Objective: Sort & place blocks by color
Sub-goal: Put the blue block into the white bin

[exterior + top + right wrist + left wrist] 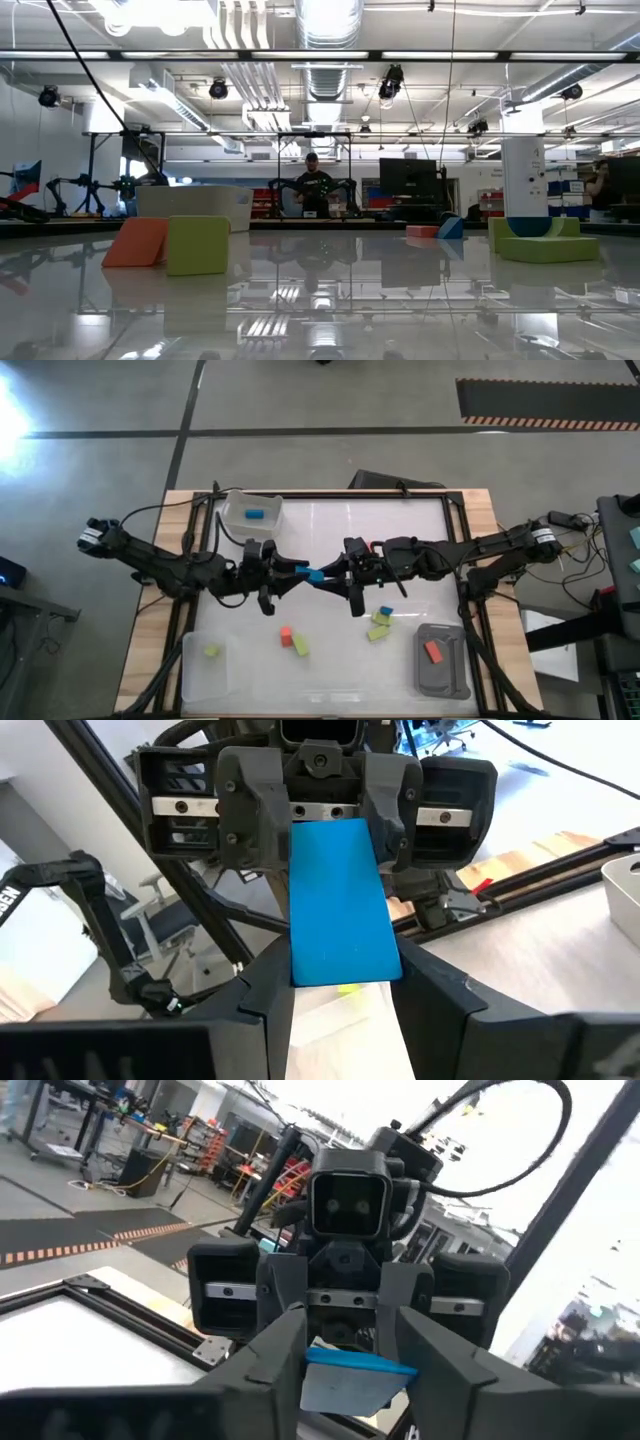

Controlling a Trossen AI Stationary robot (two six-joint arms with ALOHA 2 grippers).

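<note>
A clear tray [205, 678] at seven o'clock is holding a yellow-green block [211, 651]; another clear tray [236, 508], at eleven o'clock, a blue block [254, 515]; a grey tray [443, 672], at five o'clock, an orange-red block [432, 651]. At centre, the left gripper [297, 570] and right gripper [335, 572] are both clamping one flat blue rectangular block [316, 575].

Bright overhead light, glossy tabletop [320, 300] glare

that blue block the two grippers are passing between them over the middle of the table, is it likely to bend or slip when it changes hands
The blue block looks flat-faced with straight edges, so probably rigid. Its faces look smooth, so it might slide under a light pinch. The right gripper and left gripper each bracket an end, so it seems unlikely to drop mid-handover. Being small, it is likely light.
</note>
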